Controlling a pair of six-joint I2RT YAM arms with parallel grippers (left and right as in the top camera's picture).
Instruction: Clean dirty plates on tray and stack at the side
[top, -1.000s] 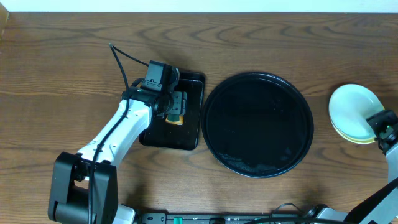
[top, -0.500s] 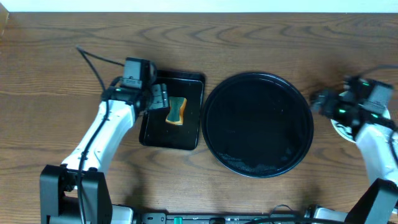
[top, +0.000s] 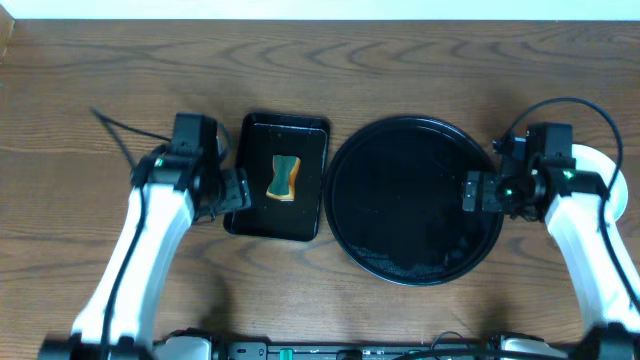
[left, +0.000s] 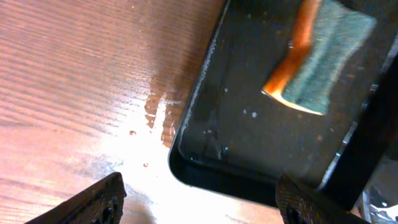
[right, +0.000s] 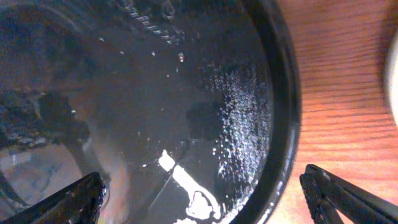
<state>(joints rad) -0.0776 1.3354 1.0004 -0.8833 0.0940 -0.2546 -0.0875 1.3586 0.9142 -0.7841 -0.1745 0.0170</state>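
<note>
both arms have swung since a moment ago: the right gripper (top: 476, 192) has come in from the far right edge to hang over the round tray (top: 400, 170), and the left gripper (top: 236, 190) has pulled back off the sponge (top: 285, 178) toward the left.

now the plates (top: 603, 161): they sit on the table (top: 120, 70) just right of the round tray, off it, mostly covered by the right arm. only a pale curved edge shows, so there's no counting them from here.

the round tray lies centre-right, black and glossy. in the right wrist view its surface (right: 186, 93) is speckled with water drops and white glints, with the rim curving down the right side against the wood.

the right gripper (right: 205, 202) hovers above the tray's right side with its fingers spread wide, one tip in each bottom corner and nothing between them.

over on the left, the left gripper (left: 199, 205) hangs at the near-left corner of the small tray (left: 249, 137), fingers also far apart and holding nothing.

the sponge (left: 323, 56) (orange one side, green the other) lies in the small tray, well clear of the fingertips. a few drops of water (left: 155, 112) glisten on the wood just beside that tray's left edge.
</note>
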